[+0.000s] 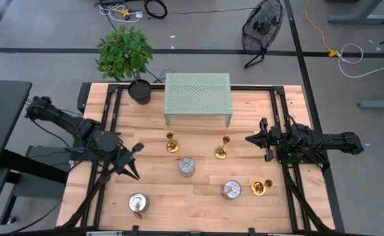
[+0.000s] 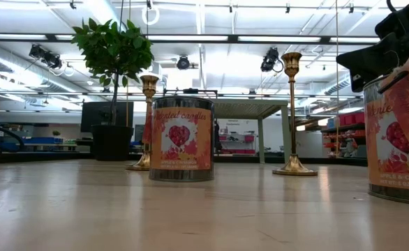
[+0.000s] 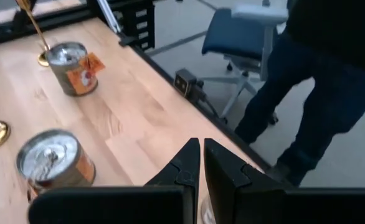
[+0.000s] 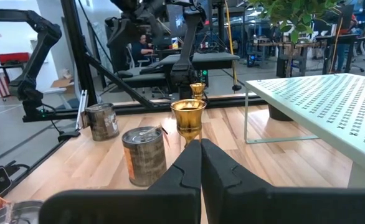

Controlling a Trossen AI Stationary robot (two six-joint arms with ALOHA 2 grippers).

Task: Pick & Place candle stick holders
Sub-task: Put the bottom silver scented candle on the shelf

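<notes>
Our right gripper (image 1: 252, 139), fingers closed on nothing, hovers just beside the nearest shiny brass candle stick holder (image 1: 221, 151). A second holder (image 1: 172, 143) stands further left, a third (image 1: 261, 187) lies nearer the front edge. Our left gripper (image 1: 135, 162) is moving, closed, empty.

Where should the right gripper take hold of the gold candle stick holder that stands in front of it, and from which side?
Best at the thin stem of the candle stick holder, below the cup. It stands upright, so the right gripper could probably come in level from its own side. The flared base and cup seem too wide; a candle tin stands nearby.
</notes>
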